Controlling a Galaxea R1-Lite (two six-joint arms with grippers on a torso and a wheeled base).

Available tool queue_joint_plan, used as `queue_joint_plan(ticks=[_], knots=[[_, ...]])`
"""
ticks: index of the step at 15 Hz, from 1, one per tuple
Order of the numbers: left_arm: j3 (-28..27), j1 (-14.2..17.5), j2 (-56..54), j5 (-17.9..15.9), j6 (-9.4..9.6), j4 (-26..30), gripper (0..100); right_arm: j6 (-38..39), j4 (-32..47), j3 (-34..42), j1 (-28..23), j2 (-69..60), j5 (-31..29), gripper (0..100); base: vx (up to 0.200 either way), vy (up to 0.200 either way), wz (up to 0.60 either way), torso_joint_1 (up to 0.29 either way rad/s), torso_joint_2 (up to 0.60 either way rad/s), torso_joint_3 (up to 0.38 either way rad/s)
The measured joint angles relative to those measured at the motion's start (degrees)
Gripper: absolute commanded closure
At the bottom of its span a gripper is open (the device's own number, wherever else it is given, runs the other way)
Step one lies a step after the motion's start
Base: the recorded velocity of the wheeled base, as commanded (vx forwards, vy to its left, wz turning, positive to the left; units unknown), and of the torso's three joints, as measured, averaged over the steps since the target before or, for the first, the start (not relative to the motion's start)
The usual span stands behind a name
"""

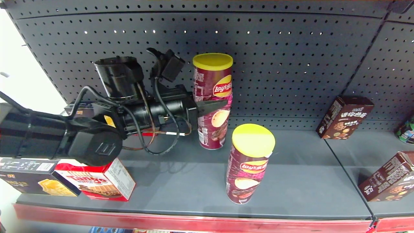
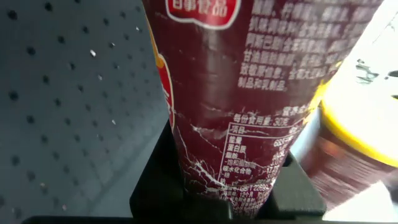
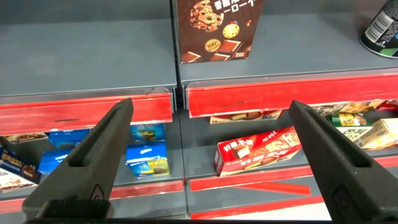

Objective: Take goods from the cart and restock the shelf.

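A maroon chips can (image 1: 212,81) with a yellow lid is held upright in the air above the grey shelf (image 1: 181,181), in front of the pegboard. My left gripper (image 1: 213,106) comes in from the left and is shut on its middle; in the left wrist view the can (image 2: 242,93) sits between the two black fingers (image 2: 155,186). A second, identical can (image 1: 247,165) stands free nearer the front edge, its yellow lid (image 2: 367,112) just beside the held one. My right gripper (image 3: 211,168) is open with nothing in it, facing lower shelf levels.
A red wafer box (image 1: 100,183) and a black box (image 1: 35,181) lie at the front left under my left arm. Brown cookie boxes (image 1: 344,118) (image 1: 388,178) occupy the right section. The right wrist view has another cookie box (image 3: 217,28) and red shelf edges (image 3: 280,96).
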Motion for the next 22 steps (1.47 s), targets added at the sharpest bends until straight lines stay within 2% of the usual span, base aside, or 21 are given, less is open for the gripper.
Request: queue_joint_plan(ticks=[7, 17, 22], knots=[[-10.0, 0.0, 10.3, 0.1, 0.02, -2.2, 100, 0.0, 0.0, 0.0, 0.0, 0.0, 0.0, 0, 0.0, 0.0, 0.0, 0.0, 0.0, 0.0], [-12.8, 0.0, 16.6, 0.1, 0.09, -2.5, 100, 0.0, 0.0, 0.0, 0.0, 0.1, 0.0, 0, 0.0, 0.0, 0.0, 0.0, 0.0, 0.0], [-16.0, -0.1, 19.3, 0.1, 0.65, -2.6, 100, 0.0, 0.0, 0.0, 0.0, 0.1, 0.0, 0, 0.0, 0.0, 0.0, 0.0, 0.0, 0.0]])
